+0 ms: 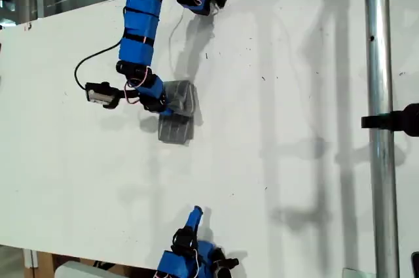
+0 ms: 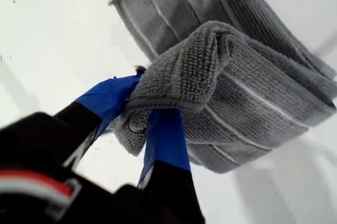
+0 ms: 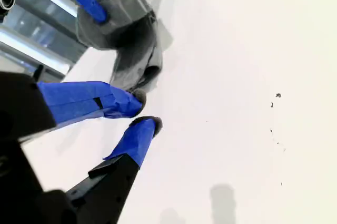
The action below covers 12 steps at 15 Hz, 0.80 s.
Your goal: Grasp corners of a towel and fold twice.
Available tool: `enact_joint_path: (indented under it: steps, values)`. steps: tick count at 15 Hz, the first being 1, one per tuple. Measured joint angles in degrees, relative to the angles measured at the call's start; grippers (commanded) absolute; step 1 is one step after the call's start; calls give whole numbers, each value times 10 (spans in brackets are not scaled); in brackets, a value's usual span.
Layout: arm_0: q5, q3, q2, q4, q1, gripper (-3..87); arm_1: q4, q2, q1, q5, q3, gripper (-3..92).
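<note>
The grey striped towel (image 1: 177, 116) lies folded into a small thick bundle on the white table (image 1: 281, 127), left of centre in the exterior view. My first gripper (image 1: 163, 104) is shut on a bunched edge of the towel (image 2: 237, 103), lifting that fold off the lower layers; its blue fingers (image 2: 163, 134) pinch the cloth. Which corner it holds I cannot tell. My second gripper (image 1: 196, 212) hovers near the table's front edge in the exterior view, apart from the towel (image 3: 126, 29). Its fingers (image 3: 134, 139) stand slightly apart with nothing between them.
A vertical metal pole (image 1: 378, 127) with a black clamp (image 1: 393, 121) stands at the exterior view's right. A black cable (image 1: 82, 72) loops beside the first arm. Small dark specks (image 3: 277, 96) mark the table.
</note>
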Motion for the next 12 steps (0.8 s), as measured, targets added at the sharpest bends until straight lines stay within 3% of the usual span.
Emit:
enact_joint_path:
  steps: [1, 2, 4, 6, 10, 11, 12]
  values:
    - [0, 0, 0, 0, 0, 41, -42, -24, -1, 0, 0, 25]
    - [0, 0, 0, 0, 0, 40, -81, -43, -1, 0, 0, 122]
    - [0, 4, 0, 0, 0, 40, -164, -71, -1, 12, 0, 187]
    - [0, 4, 0, 0, 0, 40, -265, -71, 6, 54, -1, 177]
    - [0, 4, 0, 0, 0, 42, -352, -47, 22, 73, -4, 177]
    - [0, 5, 0, 0, 0, 42, -349, -23, 25, 73, -5, 117]
    - [-2, 10, 0, -4, 1, 14, -331, 12, 29, 68, -1, -2]
